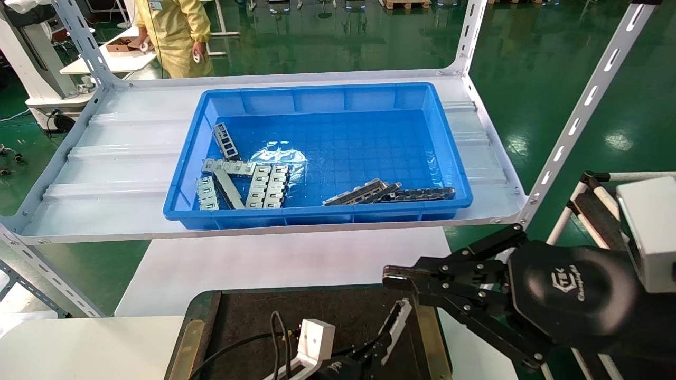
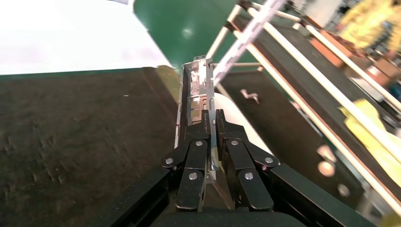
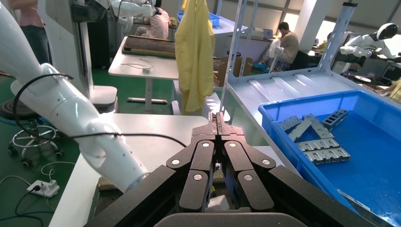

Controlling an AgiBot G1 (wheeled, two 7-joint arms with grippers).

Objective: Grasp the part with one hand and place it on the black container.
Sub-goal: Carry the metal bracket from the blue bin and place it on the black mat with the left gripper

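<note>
A bright blue plastic bin (image 1: 338, 113) of loose metal plates sits on the white shelf at twelve o'clock. Below it, at six o'clock, lies the flat dark rectangular tray (image 1: 317, 311) with brass-coloured edge strips. The right black linkage gripper (image 1: 393, 278) hovers at four o'clock, fingers pressed together and empty. The left black gripper (image 2: 211, 124) is clamped on the narrow grey metal channel bracket (image 2: 196, 90) above the tray's right edge.

Black linkage fingers (image 3: 208, 156) studded with silver screws on the right gripper (image 1: 404, 279), embossed logo (image 1: 567, 282) across its rounded black housing, white square box (image 1: 649, 232) behind; glossy white left arm (image 3: 71, 118) trailing black cable (image 3: 123, 135).
</note>
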